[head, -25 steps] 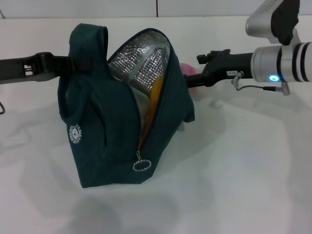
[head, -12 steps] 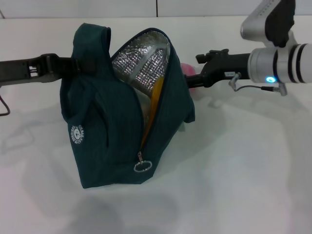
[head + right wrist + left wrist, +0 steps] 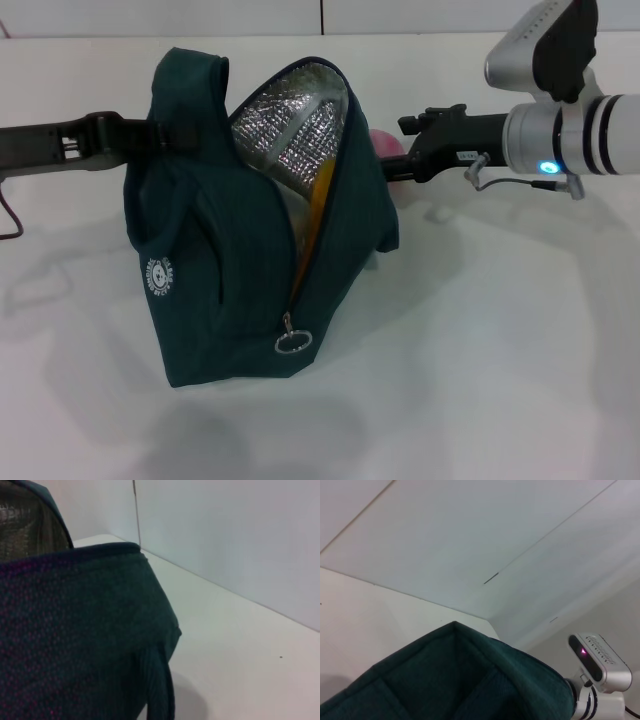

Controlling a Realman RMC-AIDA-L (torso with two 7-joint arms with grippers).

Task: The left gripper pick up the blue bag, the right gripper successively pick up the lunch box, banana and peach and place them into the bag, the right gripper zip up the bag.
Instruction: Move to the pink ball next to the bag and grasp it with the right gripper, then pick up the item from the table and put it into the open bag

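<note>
The blue bag (image 3: 230, 270) stands on the white table, its mouth gaping and its silver lining (image 3: 290, 130) showing. My left gripper (image 3: 150, 136) reaches in from the left and is shut on the bag's handle (image 3: 190, 95). A yellow-orange strip of the banana (image 3: 320, 198) shows inside the opening. The lunch box is hidden. The pink peach (image 3: 383, 144) peeks out behind the bag's right side, with my right gripper (image 3: 398, 166) right at it. Bag fabric (image 3: 455, 680) fills the lower part of the left wrist view, and bag fabric (image 3: 75, 630) also fills the left half of the right wrist view.
The ring zip pull (image 3: 291, 341) hangs at the lower end of the open zip. White table (image 3: 500, 350) spreads in front and to the right. A pale wall (image 3: 225, 540) rises behind the table.
My right arm has edged left toward the bag and peach. The bag has shifted slightly in the left gripper's hold.
</note>
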